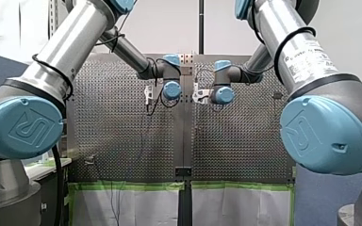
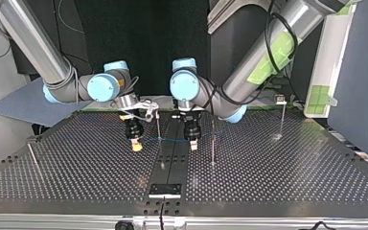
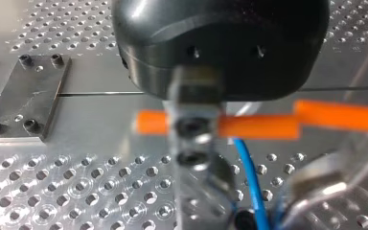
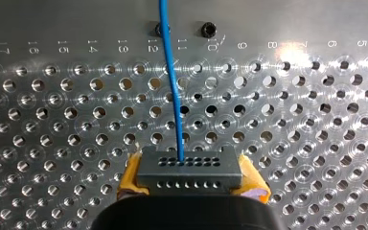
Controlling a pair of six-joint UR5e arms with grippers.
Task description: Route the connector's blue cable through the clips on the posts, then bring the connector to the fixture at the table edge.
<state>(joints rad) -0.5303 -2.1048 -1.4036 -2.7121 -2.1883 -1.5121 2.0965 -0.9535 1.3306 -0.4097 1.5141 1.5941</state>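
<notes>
Risked most a pulled connector (image 4: 189, 167): gripped by its two sides only, between the yellow pads of my right gripper (image 2: 135, 143), with the blue cable (image 4: 172, 81) leaving its face and running straight away over the perforated table (image 2: 287, 172). Judged a sharp tug along that line enough to drag the block out of the pads or strain the wire at its socket. Feared a snag as well: found the cable stretched low between the two grippers in the top view, crossing near the foot of a thin post (image 2: 158, 127), with a second post (image 2: 213, 148) just beyond my left gripper (image 2: 193, 143); could not confirm a seat in any clip. Could not read my left gripper's state either: closed on the cable or merely beside it, impossible to say. Held both wrists pointed down over the table's middle, close together, well back from the fixture (image 2: 165, 190) at that view's near edge; judged the delivery not yet begun.
</notes>
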